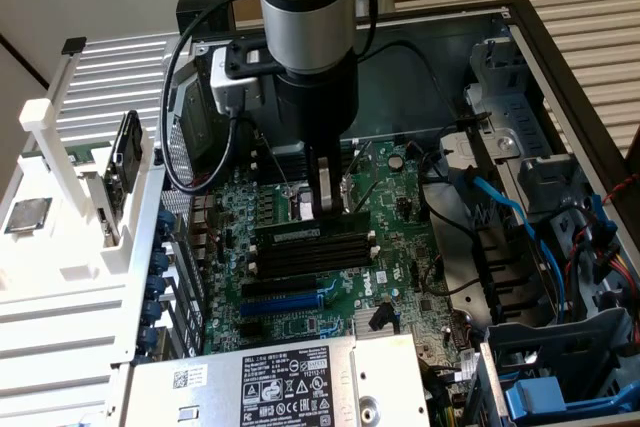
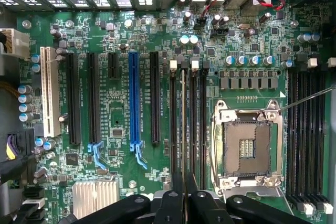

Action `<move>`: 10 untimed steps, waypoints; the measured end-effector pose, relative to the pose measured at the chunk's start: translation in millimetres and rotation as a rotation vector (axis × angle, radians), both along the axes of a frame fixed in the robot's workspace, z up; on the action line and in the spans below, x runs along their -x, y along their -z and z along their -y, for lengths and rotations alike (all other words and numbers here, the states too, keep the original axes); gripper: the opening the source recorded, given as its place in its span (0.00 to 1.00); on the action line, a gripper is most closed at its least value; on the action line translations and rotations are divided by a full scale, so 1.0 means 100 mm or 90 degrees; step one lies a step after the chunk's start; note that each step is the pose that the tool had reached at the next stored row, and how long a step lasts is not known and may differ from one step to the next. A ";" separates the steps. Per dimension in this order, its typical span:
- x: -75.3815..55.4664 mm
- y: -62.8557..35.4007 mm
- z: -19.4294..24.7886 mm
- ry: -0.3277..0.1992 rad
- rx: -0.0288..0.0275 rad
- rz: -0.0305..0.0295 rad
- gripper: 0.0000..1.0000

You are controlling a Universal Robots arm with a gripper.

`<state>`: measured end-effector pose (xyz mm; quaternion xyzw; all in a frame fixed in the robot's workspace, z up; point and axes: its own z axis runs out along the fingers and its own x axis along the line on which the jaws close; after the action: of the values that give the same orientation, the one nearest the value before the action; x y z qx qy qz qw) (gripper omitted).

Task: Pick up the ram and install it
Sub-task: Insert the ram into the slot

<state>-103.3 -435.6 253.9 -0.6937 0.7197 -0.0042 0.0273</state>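
The ram [image 2: 184, 119] shows edge-on as a thin strip running away from my fingertips, in line with the second of the black memory slots [image 2: 172, 129] beside the CPU socket [image 2: 247, 148]. My gripper [image 2: 184, 182] is shut on it, one finger on each side of the board. In the exterior view the gripper [image 1: 327, 209] points straight down at the far edge of the memory slots [image 1: 310, 255]. There the ram [image 1: 290, 232] lies along the farthest slot under the fingers. Whether it is fully seated cannot be told.
A blue expansion slot [image 1: 285, 302] lies just before the memory slots. A metal power-supply box [image 1: 270, 377] is at the near edge. Drive cages and blue cables [image 1: 510, 207] fill the exterior view's right. A white parts rack [image 1: 60, 177] stands outside the case on the left.
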 end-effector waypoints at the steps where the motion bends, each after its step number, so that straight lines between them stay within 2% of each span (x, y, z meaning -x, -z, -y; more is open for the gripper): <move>1: 0.00 0.002 0.000 0.000 0.0000 0.0000 0.12; 4: 0.00 0.018 0.000 0.000 -0.0002 -0.0005 0.12; 10: -0.02 0.034 0.000 0.000 -0.0001 -0.0100 0.12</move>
<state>-101.7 -435.5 250.5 -0.6937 0.7199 0.0013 0.0217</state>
